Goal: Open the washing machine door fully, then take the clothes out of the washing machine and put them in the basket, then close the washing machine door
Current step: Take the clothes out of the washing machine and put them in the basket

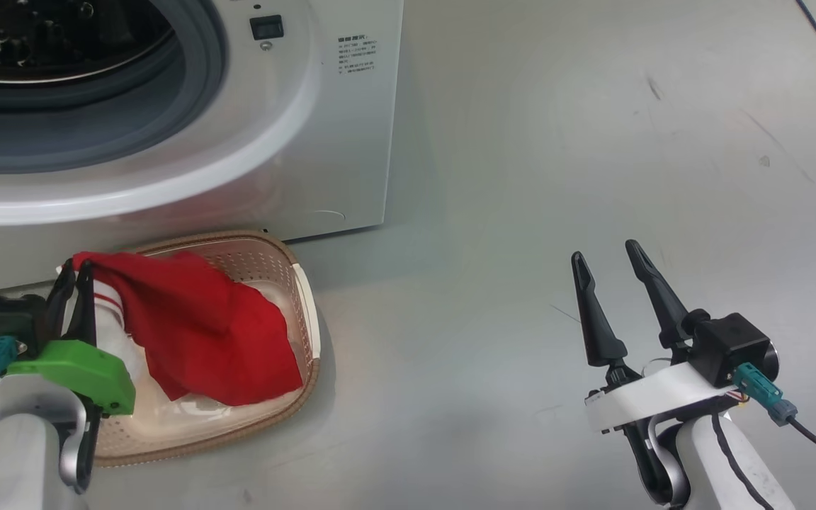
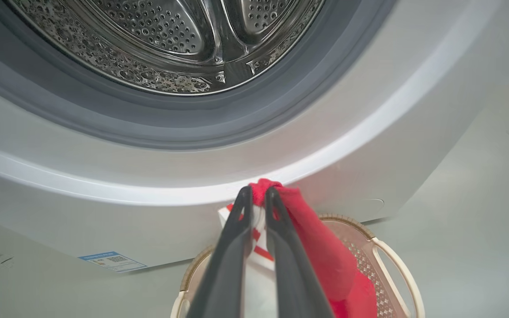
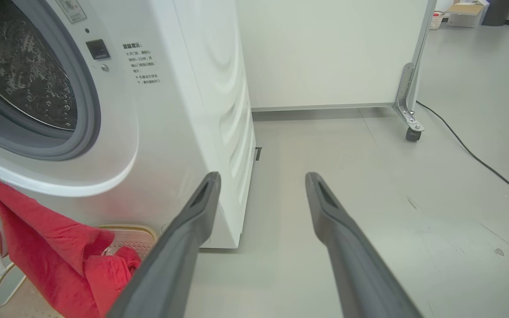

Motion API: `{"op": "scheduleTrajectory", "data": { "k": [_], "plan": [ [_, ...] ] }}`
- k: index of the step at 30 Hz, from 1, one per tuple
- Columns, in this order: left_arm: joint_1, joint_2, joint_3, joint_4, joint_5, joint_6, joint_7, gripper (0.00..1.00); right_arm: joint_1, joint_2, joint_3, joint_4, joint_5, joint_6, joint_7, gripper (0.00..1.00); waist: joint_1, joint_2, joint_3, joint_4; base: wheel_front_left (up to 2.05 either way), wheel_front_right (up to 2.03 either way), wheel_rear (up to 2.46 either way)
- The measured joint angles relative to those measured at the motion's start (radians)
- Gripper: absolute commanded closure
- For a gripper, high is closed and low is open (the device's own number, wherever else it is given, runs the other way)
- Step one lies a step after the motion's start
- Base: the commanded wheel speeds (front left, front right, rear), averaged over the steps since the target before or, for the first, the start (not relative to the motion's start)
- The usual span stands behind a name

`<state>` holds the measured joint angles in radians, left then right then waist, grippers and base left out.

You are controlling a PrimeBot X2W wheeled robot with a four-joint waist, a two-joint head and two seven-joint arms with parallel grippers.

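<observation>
Two clothes (image 1: 202, 326) pinched by left hand (image 1: 76, 273) above basket (image 1: 305, 312).
Red garment (image 1: 238, 354) and white striped garment (image 1: 107, 315) hang from its pressed-together fingertips, red one's lower end draped in the basket just below; washing machine (image 1: 295, 142) front just beyond the fingertips. Right hand (image 1: 604, 250) spread wide over floor (image 1: 557, 142), well apart from both.

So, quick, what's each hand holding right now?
Left gripper: shut on the clothes, red and striped white, draping into the basket.
Right gripper: open, holding nothing.
</observation>
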<state>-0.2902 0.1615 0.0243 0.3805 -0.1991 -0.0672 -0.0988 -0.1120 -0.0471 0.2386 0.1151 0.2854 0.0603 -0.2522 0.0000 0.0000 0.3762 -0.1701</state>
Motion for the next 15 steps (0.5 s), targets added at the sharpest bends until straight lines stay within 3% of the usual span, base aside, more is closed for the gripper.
{"op": "scheduleTrajectory", "data": {
  "k": [15],
  "plan": [
    [-0.090,0.003,-0.004,0.187,-0.029,-0.008,0.058,1.00,-0.047,0.001,0.023,-0.012,-0.006,-0.001,0.000,0.00,-0.0001,0.0000,0.109,-0.055,0.00,0.00,0.00]
  ]
}}
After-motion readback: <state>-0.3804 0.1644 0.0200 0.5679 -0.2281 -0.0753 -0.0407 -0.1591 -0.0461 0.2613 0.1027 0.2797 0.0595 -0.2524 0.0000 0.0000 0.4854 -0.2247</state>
